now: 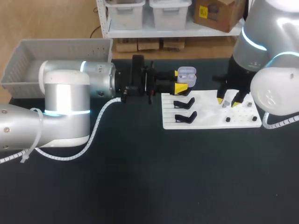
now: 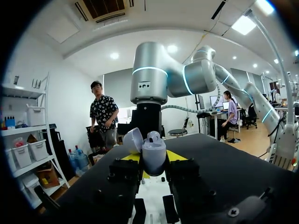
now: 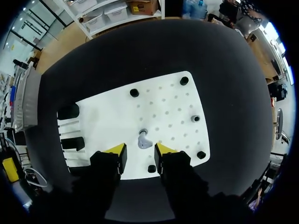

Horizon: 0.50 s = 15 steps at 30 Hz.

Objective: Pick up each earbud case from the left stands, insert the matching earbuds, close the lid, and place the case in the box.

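1 earbud (image 3: pixel 143 140) sits between your right end effector's (image 3: pixel 140 151) parted fingers; descend straight, pinch gently, with the left end effector (image 1: pixel 181 81) clamped on the open case (image 2: pixel 153 151)

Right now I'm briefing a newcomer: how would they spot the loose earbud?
Find the white board on the table. On its right half, at the yellow tips of the right gripper, sits the earbud. It is pale grey, unlike the black pegs nearby.

Matt black surface (image 1: pixel 140 186), smooth plastics on it
The flat white plastic board (image 1: pixel 210 109) looks smooth, faintly sheened; on the board, a small grey plastic earbud (image 3: pixel 144 141); beside the board, a glossy pale lilac plastic earbud case (image 2: pixel 153 154).
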Motion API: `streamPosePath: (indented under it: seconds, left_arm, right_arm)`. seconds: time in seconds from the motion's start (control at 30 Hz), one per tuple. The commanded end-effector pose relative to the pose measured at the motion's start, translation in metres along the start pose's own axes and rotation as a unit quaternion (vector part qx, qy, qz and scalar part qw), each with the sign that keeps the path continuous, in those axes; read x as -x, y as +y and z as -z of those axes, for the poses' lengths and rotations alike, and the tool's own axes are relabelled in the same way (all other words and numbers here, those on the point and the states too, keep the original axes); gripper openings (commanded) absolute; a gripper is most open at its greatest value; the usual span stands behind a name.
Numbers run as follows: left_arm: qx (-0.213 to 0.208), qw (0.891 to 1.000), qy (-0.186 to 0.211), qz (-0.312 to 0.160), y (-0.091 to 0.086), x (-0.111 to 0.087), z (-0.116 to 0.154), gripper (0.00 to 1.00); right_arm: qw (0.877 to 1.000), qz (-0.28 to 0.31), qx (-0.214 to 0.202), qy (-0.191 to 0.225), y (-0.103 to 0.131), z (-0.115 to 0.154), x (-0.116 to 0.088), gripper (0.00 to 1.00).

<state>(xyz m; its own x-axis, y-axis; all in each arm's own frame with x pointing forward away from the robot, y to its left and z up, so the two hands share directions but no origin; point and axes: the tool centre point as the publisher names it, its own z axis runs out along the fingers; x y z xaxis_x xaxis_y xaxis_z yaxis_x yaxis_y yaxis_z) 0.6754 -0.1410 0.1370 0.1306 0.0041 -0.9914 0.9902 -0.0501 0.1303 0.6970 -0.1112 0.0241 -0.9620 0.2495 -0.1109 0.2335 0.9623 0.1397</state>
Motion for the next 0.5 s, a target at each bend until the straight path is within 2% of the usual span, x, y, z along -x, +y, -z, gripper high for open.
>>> streamPosePath:
  seconds: [0.03, 0.5]
  left_arm:
    - [0.003, 1.0, 0.0, -0.001, -0.0016, -0.0003, -0.0001, 0.0]
    - [0.003, 1.0, 0.0, -0.001, -0.0016, -0.0003, -0.0001, 0.0]
  right_arm:
    - [1.0, 0.0, 0.001, 0.003, -0.0005, -0.0038, 0.0031, 0.37]
    - [1.0, -0.009, 0.0, 0.004, -0.0018, -0.0107, 0.0106, 0.3]
